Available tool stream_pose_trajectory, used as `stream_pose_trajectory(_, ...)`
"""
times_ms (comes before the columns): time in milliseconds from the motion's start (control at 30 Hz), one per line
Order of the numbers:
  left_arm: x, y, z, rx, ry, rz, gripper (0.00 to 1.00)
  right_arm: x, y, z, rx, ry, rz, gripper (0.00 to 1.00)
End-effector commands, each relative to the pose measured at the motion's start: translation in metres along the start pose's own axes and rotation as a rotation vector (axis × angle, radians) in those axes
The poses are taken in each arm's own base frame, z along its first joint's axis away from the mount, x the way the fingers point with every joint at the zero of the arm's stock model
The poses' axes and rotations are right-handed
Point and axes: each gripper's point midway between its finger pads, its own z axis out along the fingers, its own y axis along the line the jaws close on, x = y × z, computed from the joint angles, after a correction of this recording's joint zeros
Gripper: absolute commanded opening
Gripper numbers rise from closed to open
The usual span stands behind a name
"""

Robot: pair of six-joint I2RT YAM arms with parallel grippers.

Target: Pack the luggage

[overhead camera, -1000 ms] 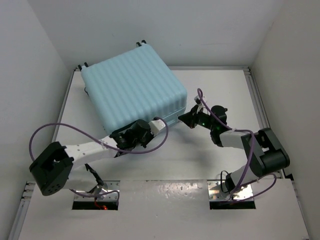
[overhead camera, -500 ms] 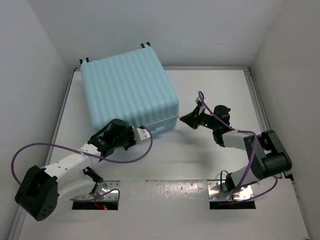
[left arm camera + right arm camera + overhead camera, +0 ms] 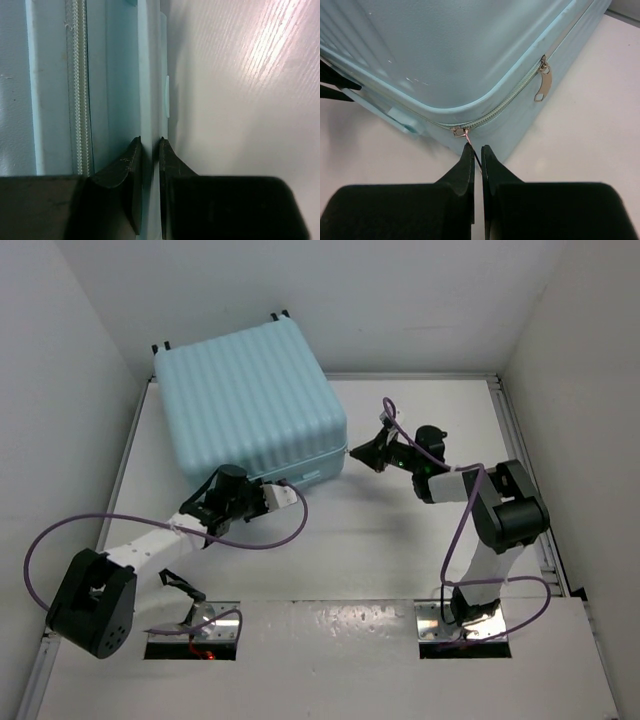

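Your right end effector [image 3: 476, 149] is clamped tight on the thin metal zipper pull [image 3: 468, 140] at a rounded corner of the large pale aqua-blue hard-shell suitcase [image 3: 445, 50]. Only the right wrist view shows this. From overhead the same end effector [image 3: 362, 452] merely noses up to the shell's corner, with the pull too small to see.

Your left end effector [image 3: 150, 142] is nearly closed, pinching the slim pale aqua side handle [image 3: 151, 110]. The left wrist view shows that strip caught between the black fingers, with the white zip track [image 3: 77, 75] running beside it. The right wrist view shows the handle [image 3: 400, 120] from the side and picks out a second silver pull tab [image 3: 542, 85] hanging further along the zipper.

The overhead camera alone shows the whole suitcase. The suitcase [image 3: 250, 400] lies flat and shut on the far left of the white counter [image 3: 400, 540]. Its ribbed shell faces up and its small black wheels [image 3: 160, 346] point toward the back wall. One arm stands at each near corner.
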Motion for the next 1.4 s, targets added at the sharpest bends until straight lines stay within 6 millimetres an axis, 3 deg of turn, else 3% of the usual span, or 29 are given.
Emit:
stream_pose_trajectory(0,0.065,-0.014,-0.020,0.029,0.258,0.010,0.00,-0.020,-0.146,-0.053,0.614,-0.040,-0.117,0.00)
stream_pose_trajectory(100,0.072,-0.013,-0.018,0.029,0.276,-0.006,0.00,-0.013,-0.153,-0.060,0.628,-0.009,-0.145,0.00)
stream_pose_trajectory(133,0.074,-0.014,-0.015,0.035,0.281,-0.008,0.00,-0.008,-0.164,-0.072,0.663,0.003,-0.142,0.00)
stream_pose_trajectory(167,0.079,-0.014,-0.015,0.036,0.294,-0.018,0.00,-0.010,-0.162,-0.064,0.651,0.003,-0.160,0.00)
stream_pose_trajectory(200,0.080,-0.008,-0.016,0.021,0.305,-0.034,0.00,-0.001,-0.166,-0.065,0.656,0.030,-0.182,0.00)
stream_pose_trajectory(267,0.085,-0.008,-0.013,0.030,0.323,-0.046,0.00,-0.007,-0.177,-0.067,0.682,0.031,-0.212,0.00)
stream_pose_trajectory(333,0.082,0.002,-0.012,0.012,0.319,-0.051,0.00,-0.001,-0.184,-0.068,0.696,0.052,-0.226,0.00)
stream_pose_trajectory(367,0.087,0.000,-0.011,0.024,0.326,-0.062,0.00,-0.012,-0.192,-0.067,0.712,0.033,-0.246,0.00)
stream_pose_trajectory(433,0.087,0.005,-0.010,0.013,0.326,-0.068,0.00,-0.004,-0.199,-0.066,0.717,0.047,-0.242,0.00)
stream_pose_trajectory(533,0.090,0.008,-0.007,0.016,0.334,-0.066,0.00,-0.023,-0.219,-0.059,0.738,0.020,-0.290,0.00)
stream_pose_trajectory(600,0.089,0.008,-0.004,0.024,0.328,-0.068,0.00,-0.021,-0.226,-0.056,0.737,0.019,-0.291,0.00)
stream_pose_trajectory(633,0.091,0.005,-0.003,0.034,0.335,-0.071,0.00,-0.016,-0.232,-0.051,0.732,0.022,-0.289,0.00)
stream_pose_trajectory(800,0.090,0.012,0.001,0.036,0.332,-0.069,0.00,-0.036,-0.238,-0.018,0.639,-0.061,-0.281,0.00)
stream_pose_trajectory(833,0.091,0.010,0.002,0.043,0.337,-0.071,0.00,-0.029,-0.237,-0.012,0.622,-0.059,-0.264,0.00)
stream_pose_trajectory(900,0.083,0.021,0.004,0.015,0.317,-0.076,0.00,-0.036,-0.237,0.003,0.598,-0.091,-0.257,0.00)
stream_pose_trajectory(933,0.084,0.017,0.006,0.027,0.315,-0.093,0.00,-0.031,-0.236,0.009,0.591,-0.091,-0.253,0.00)
stream_pose_trajectory(967,0.080,0.023,0.007,0.010,0.304,-0.101,0.00,-0.040,-0.237,0.015,0.589,-0.112,-0.260,0.00)
stream_pose_trajectory(1033,0.069,0.030,0.010,0.002,0.266,-0.129,0.00,-0.038,-0.239,0.019,0.607,-0.111,-0.258,0.00)
stream_pose_trajectory(1067,0.053,0.041,0.009,-0.024,0.220,-0.152,0.00,-0.057,-0.233,0.018,0.612,-0.149,-0.244,0.00)
stream_pose_trajectory(1100,0.038,0.044,0.010,-0.019,0.170,-0.158,0.16,-0.047,-0.232,0.016,0.613,-0.137,-0.229,0.06)
stream_pose_trajectory(1133,0.026,0.051,0.007,-0.033,0.130,-0.172,0.25,-0.044,-0.228,0.013,0.611,-0.131,-0.228,0.10)
stream_pose_trajectory(1167,0.011,0.054,0.006,-0.038,0.087,-0.201,0.31,-0.067,-0.223,0.004,0.616,-0.166,-0.258,0.13)
stream_pose_trajectory(1200,-0.019,0.072,0.000,-0.080,0.009,-0.200,0.44,-0.064,-0.216,0.000,0.611,-0.157,-0.256,0.19)
stream_pose_trajectory(1233,-0.035,0.079,-0.004,-0.092,-0.030,-0.217,0.50,-0.055,-0.213,-0.008,0.608,-0.133,-0.246,0.23)
stream_pose_trajectory(1267,-0.051,0.088,-0.008,-0.117,-0.072,-0.263,0.56,-0.088,-0.203,-0.017,0.609,-0.179,-0.273,0.27)
stream_pose_trajectory(1300,-0.081,0.107,-0.018,-0.155,-0.139,-0.268,0.66,-0.075,-0.196,-0.024,0.610,-0.146,-0.253,0.31)
stream_pose_trajectory(1367,-0.108,0.129,-0.030,-0.201,-0.201,-0.323,0.73,-0.106,-0.182,-0.043,0.606,-0.174,-0.270,0.36)
